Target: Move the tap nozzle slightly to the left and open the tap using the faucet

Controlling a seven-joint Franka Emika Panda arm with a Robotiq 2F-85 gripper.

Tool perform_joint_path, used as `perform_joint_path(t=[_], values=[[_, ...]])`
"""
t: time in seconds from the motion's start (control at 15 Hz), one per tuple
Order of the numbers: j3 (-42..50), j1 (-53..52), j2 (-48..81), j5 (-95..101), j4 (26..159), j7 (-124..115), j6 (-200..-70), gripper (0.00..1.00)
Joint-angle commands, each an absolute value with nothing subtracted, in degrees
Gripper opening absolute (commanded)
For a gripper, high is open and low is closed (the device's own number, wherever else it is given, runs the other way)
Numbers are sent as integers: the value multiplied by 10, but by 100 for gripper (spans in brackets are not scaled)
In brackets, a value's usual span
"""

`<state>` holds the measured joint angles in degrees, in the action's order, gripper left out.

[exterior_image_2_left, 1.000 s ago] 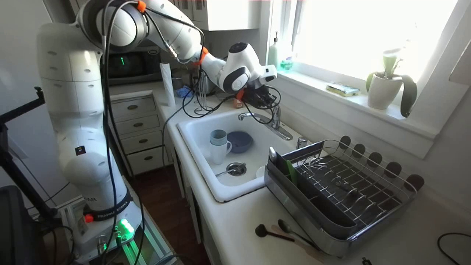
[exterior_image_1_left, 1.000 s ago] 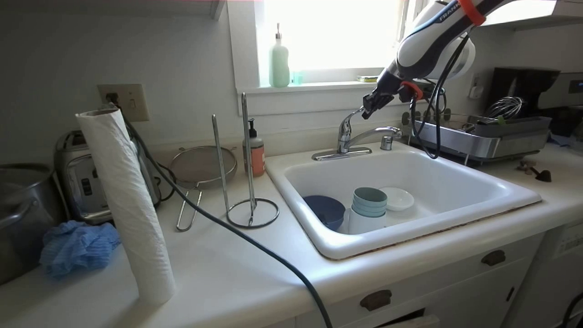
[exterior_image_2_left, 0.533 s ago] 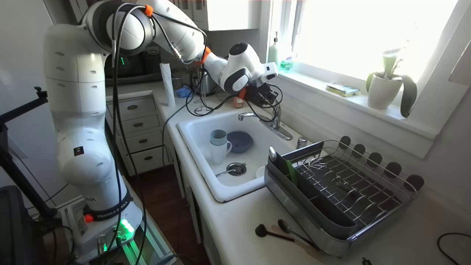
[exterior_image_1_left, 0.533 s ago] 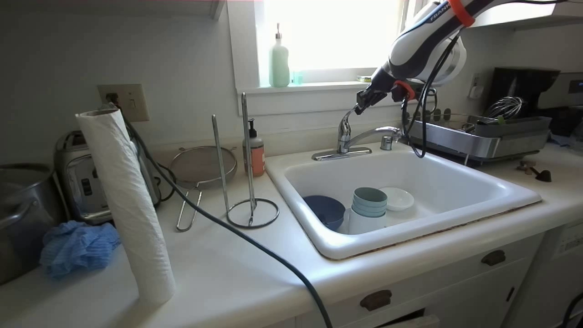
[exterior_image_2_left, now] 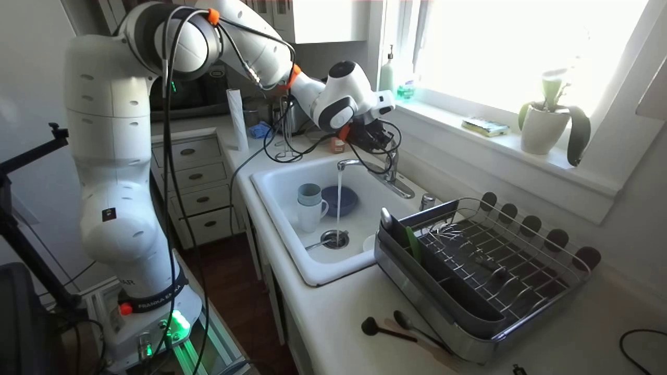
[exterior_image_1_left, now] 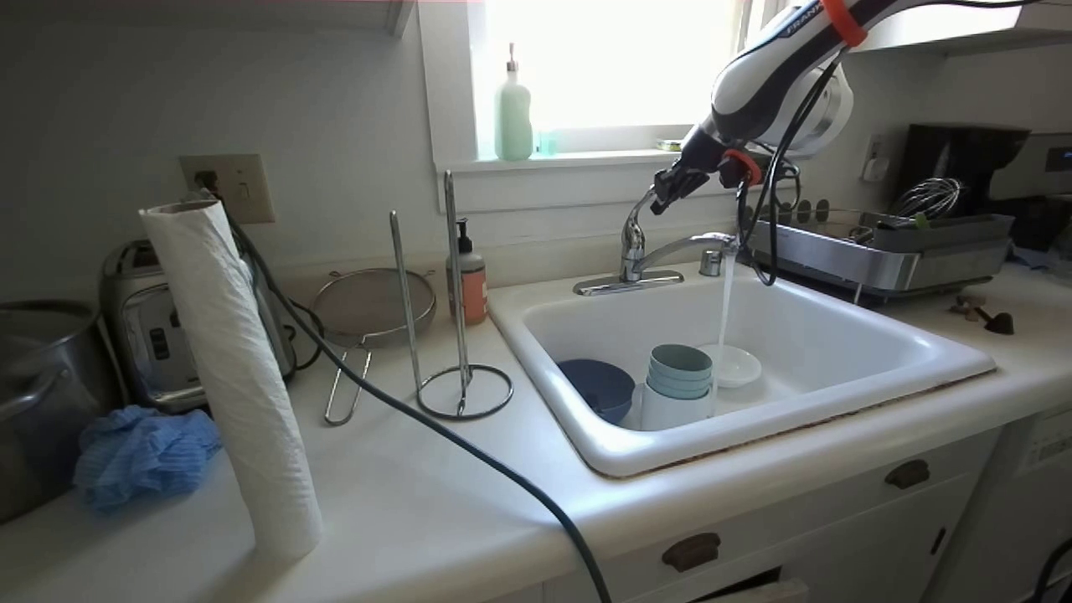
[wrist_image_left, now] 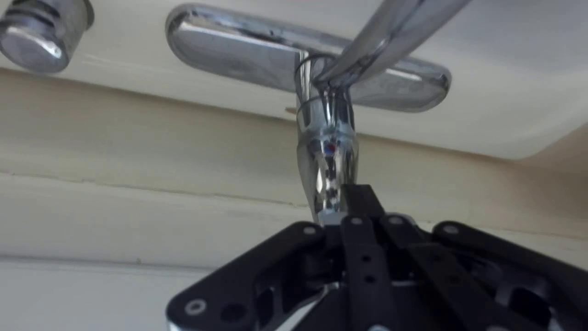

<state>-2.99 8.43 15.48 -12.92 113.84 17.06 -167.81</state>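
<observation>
Pale counter [exterior_image_1_left: 402, 507], and set into it the white sink [exterior_image_1_left: 796, 410], with the chrome tap [exterior_image_1_left: 632, 253] fixed about midway along the back edge. Out from that edge, over the sink, the slim tap nozzle [exterior_image_1_left: 682, 245], with a stream of water [exterior_image_2_left: 339, 198] from its tip; for any swing, best to nudge sideways near the downturned end. Above the same edge, the gripper [exterior_image_1_left: 659, 198], with jaws closed and nothing visible between, seemingly pressed against the free end of the faucet [wrist_image_left: 324, 174], the short lever atop the tap. A tap already open, judging by the flow. Likely rigid, tough and slick, light to tilt against mild valve stiffness; best pushed near the tip for leverage.
</observation>
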Motion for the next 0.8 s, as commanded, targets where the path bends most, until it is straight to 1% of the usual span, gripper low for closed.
perform_joint_path(t=[0.0,0.27,0.33,0.4,0.47,0.73], values=[[-2,67,119,-86,1144,119,-1531,0],[8,52,68,-34,1140,57,-1358,0],[6,50,54,-36,1138,52,-1319,26],[8,46,37,-25,1136,38,-1271,28],[8,42,23,-14,1134,22,-1232,33],[3,31,-45,45,1136,-36,-1109,61]])
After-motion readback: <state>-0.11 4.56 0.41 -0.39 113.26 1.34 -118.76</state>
